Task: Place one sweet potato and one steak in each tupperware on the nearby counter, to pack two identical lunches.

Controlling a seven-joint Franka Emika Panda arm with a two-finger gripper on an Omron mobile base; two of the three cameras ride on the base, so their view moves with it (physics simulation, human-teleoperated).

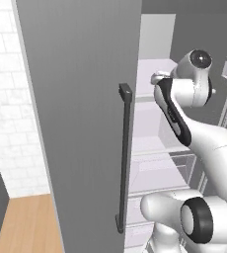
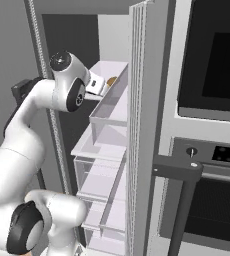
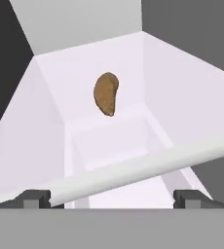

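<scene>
Claw: the claw [image 3: 112, 198] stands spread wide with nothing between its tips, which rise at the lower left and lower right of the hand view; it reaches into the open fridge [image 2: 104, 145] from the upper left of the right base view
Sweet potato: the sweet potato [image 3: 106, 93] lies in the top clear door bin, upper middle of the hand view, well beyond the tips; a brown bit [image 2: 111, 80] peeks over a door bin in the right base view
Step in hand: likely the approach to the first pickup; nothing is packed yet, by the look of it
Risk, rail: a white rail [image 3: 148, 168] crosses the lower hand view between claw and sweet potato; a straight advance could knock against it
Risk, grasp: the sweet potato is rounded and tapered, so a close off its middle could squeeze it away toward the back wall
Risk, door: the grey fridge door [image 1: 81, 113] with its dark handle [image 1: 124, 158] stands close beside the arm in the left base view; a wide swing out could strike it
Surface: pale, smooth fridge shelves and clear bins
Room: white brick wall [image 1: 9, 99] and wood floor [image 1: 26, 225] at left of the left base view; oven [image 2: 212, 125] at right of the right base view
</scene>
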